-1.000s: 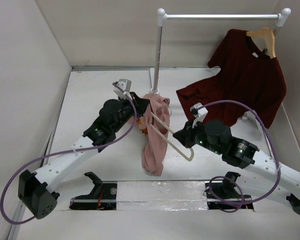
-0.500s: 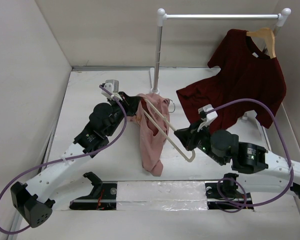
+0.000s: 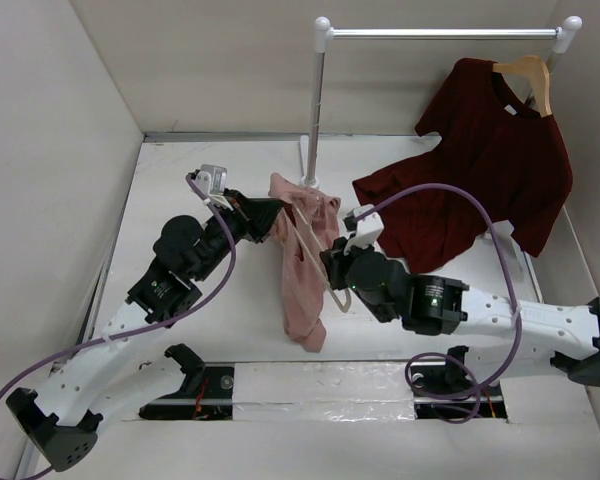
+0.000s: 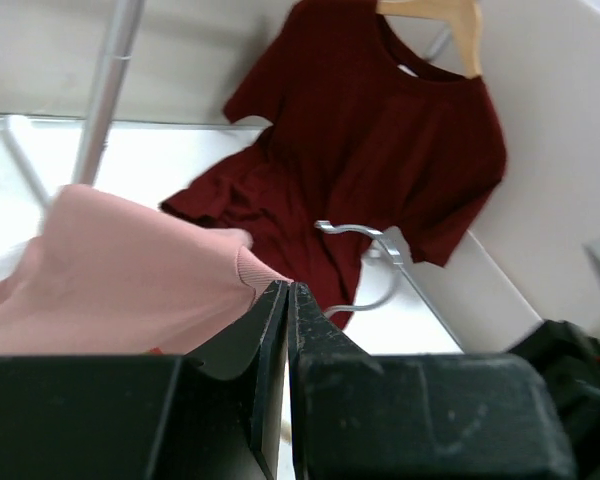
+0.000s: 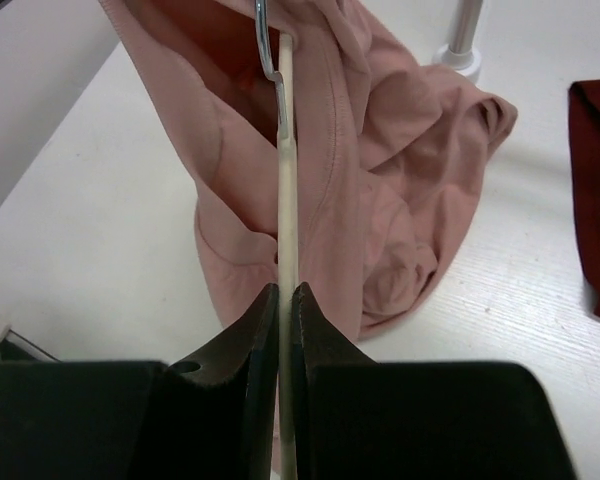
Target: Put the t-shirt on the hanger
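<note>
at the middle of the worktop (image 3: 195, 175): t-shirt (image 3: 302, 285), salmon pink, bunched and raised at its far end, drooping in long folds toward the near edge; lower folds lying on the white surface in the right wrist view.

across the t-shirt: hanger (image 3: 312, 250), thin, pale cream, tilted, one arm running diagonally over the fabric from the far left down toward the near right. small metal hook (image 4: 372, 238) at the upper end, seen free in the air from the left wrist, against the dark garment behind. hanger partly wrapped in pink cloth; whether any part is inside the neck opening cannot be told.

left claw (image 3: 268, 212): fingers pressed together, pinching a ribbed edge of the t-shirt at the raised far end; fabric spreading away to the left of the fingertips (image 4: 270, 305).

right claw (image 3: 334, 270): clamped on the hanger's thin arm, near its lower end; the pale rod (image 5: 285, 150) running straight out from between the two dark fingers (image 5: 250, 320), pink cloth on both sides of it.

at the far edge, from the middle to the far right corner: garment rack (image 3: 440, 33), white, with upright post. on its rail, wooden hanger (image 3: 530, 72) carrying a maroon t-shirt (image 3: 480, 170), hem spread on the worktop, well apart from the pink one.
</note>
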### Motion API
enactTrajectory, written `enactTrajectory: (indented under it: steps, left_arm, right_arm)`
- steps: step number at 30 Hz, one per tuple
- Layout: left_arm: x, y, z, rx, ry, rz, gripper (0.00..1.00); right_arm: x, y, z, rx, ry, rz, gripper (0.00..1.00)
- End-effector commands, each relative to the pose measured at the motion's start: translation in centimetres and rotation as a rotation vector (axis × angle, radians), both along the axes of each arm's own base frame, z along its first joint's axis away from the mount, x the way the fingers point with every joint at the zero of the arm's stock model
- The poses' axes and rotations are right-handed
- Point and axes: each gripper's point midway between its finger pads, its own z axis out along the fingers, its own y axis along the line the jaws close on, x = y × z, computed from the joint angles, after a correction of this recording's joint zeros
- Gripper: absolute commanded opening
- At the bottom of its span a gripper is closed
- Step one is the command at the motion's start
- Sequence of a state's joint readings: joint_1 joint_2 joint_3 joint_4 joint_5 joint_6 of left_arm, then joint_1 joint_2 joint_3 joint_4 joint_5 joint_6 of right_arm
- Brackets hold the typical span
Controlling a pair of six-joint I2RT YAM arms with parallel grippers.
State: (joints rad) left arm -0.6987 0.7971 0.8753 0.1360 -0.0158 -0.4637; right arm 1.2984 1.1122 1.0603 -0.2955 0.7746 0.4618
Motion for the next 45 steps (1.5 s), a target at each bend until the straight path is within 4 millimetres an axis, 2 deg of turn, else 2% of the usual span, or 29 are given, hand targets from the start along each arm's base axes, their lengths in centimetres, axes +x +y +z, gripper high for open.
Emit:
enactTrajectory:
  steps: [1, 3, 5, 6, 7, 10, 11, 13, 15, 17, 19, 23, 25, 26, 28, 29, 32, 37, 40, 42, 44, 45]
  left_arm:
    - [-2.2, -1.0, 5.2, -0.081, -0.123, -0.123, 0.00]
    - [-2.7, -1.6, 5.1, -0.085, -0.119, -0.164, 0.00]
    - [-3.1, -2.0, 5.0, -0.094, -0.122, -0.199, 0.00]
    - [-3.5, -2.4, 4.7, -0.098, -0.114, -0.231, 0.00]
    - [-3.7, -2.6, 4.6, -0.097, -0.110, -0.245, 0.00]
    - [-4.4, -2.9, 4.2, -0.099, -0.109, -0.288, 0.00]
    - [-4.5, -3.1, 4.0, -0.088, -0.105, -0.297, 0.00]
    - [-4.5, -3.1, 4.0, -0.062, -0.093, -0.300, 0.00]
    - [-4.7, -3.1, 4.2, -0.049, -0.105, -0.308, 0.00]
    - [-5.0, -3.0, 4.5, -0.044, -0.113, -0.315, 0.00]
    - [-5.0, -3.1, 4.3, -0.038, -0.110, -0.319, 0.00]
    - [-5.2, -3.7, 3.3, -0.024, -0.098, -0.361, 0.00]
    - [-5.3, -4.4, 2.2, -0.033, -0.072, -0.394, 0.00]
    - [-5.3, -4.6, 1.8, -0.039, -0.063, -0.400, 0.00]
    - [-5.1, -4.7, 0.8, -0.040, -0.030, -0.400, 0.00]
    - [-5.1, -4.7, 0.5, -0.039, -0.020, -0.394, 0.00]
    - [-4.7, -3.9, 0.0, -0.029, 0.001, -0.343, 0.00]
    - [-4.2, -2.2, -1.4, 0.013, 0.050, -0.242, 0.00]
    - [-4.6, -1.6, -2.3, 0.019, 0.074, -0.233, 0.00]
    - [-4.8, -1.8, -2.7, 0.031, 0.090, -0.246, 0.00]
    - [-4.8, -2.0, -2.9, 0.042, 0.099, -0.257, 0.00]
    - [-4.9, -2.2, -2.4, 0.031, 0.081, -0.269, 0.00]
  right_arm:
    - [0.6, 2.1, 4.2, 0.136, -0.059, 0.004, 0.00]
    - [1.0, 2.9, 4.6, 0.161, -0.082, 0.021, 0.00]
    - [2.7, 3.3, 5.3, 0.202, -0.115, 0.022, 0.00]
    - [2.8, 4.1, 4.9, 0.216, -0.111, 0.081, 0.00]
    - [4.4, 3.8, 6.3, 0.287, -0.148, 0.067, 0.00]
    - [5.1, 4.5, 7.2, 0.372, -0.192, 0.163, 0.00]
    - [6.0, 4.0, 9.1, 0.443, -0.245, 0.172, 0.00]
    - [5.2, 4.5, 10.6, 0.468, -0.284, 0.249, 0.00]
    - [5.2, 3.0, 12.8, 0.513, -0.358, 0.212, 0.00]
    - [4.9, 1.4, 14.0, 0.543, -0.427, 0.179, 0.00]
    - [4.2, -1.1, 16.1, 0.568, -0.507, 0.138, 0.00]
    - [3.4, -2.9, 16.5, 0.584, -0.575, 0.103, 0.00]
    - [4.1, -1.7, 14.9, 0.549, -0.567, 0.108, 0.00]
    - [5.3, -0.1, 13.4, 0.524, -0.551, 0.100, 0.00]
    - [6.0, 0.4, 12.6, 0.509, -0.547, 0.062, 0.00]
    - [5.3, 0.6, 13.3, 0.542, -0.568, 0.070, 0.00]
    - [4.7, -0.5, 15.4, 0.559, -0.626, 0.024, 0.00]
    - [4.1, -4.6, 18.5, 0.573, -0.713, -0.138, 0.00]
    - [3.8, -5.7, 19.6, 0.572, -0.739, -0.160, 0.00]
    - [4.1, -5.2, 19.8, 0.564, -0.730, -0.136, 0.00]
    - [4.5, -3.7, 19.2, 0.565, -0.718, -0.102, 0.00]
    - [4.7, -3.5, 19.0, 0.571, -0.718, -0.111, 0.00]
